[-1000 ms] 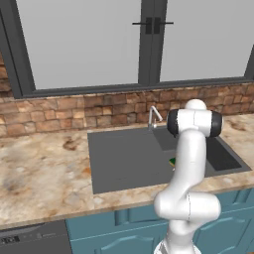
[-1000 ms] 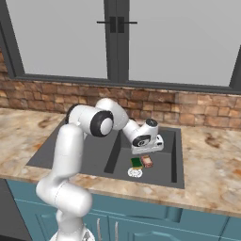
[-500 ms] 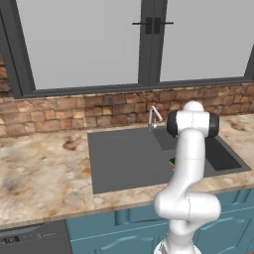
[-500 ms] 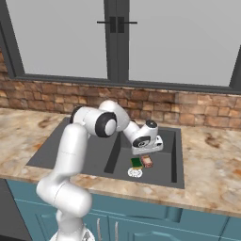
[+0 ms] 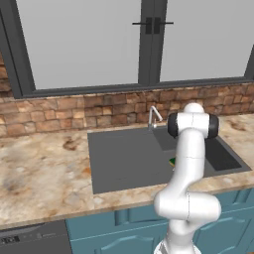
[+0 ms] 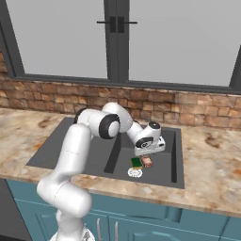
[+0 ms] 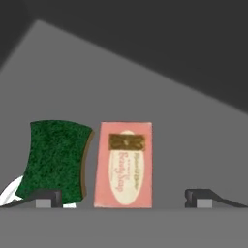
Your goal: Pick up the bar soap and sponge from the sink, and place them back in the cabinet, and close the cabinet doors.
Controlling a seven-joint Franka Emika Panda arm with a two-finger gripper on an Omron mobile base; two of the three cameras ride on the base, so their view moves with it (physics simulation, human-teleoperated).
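In the deep basin of the dark grey sink (image 6: 70, 146) the pinkish bar soap (image 6: 148, 162) lies flat, and the green sponge (image 6: 136, 162) sits right beside it. My gripper (image 6: 148, 151) hovers just above them, open. In the hand view the bar soap (image 7: 125, 164) sits midway between the spread fingertips (image 7: 46, 197), the gripper (image 7: 125, 198) holds nothing, and the sponge (image 7: 58, 162) reaches over the left tip. A sliver of the sponge (image 5: 172, 161) peeks out beside the arm in the left base view. The cabinet and the cabinet doors are in view below the counter.
The white round drain (image 6: 135, 173) lies just in front of the sponge. A silver faucet (image 5: 155, 116) stands at the sink's back edge below the brick wall. Speckled stone counter (image 5: 44, 168) flanks the sink, and the basin walls close in around the hand.
The arm's elbow has swung slightly to the right. The hand has stayed over the soap and sponge, jaws open throughout.
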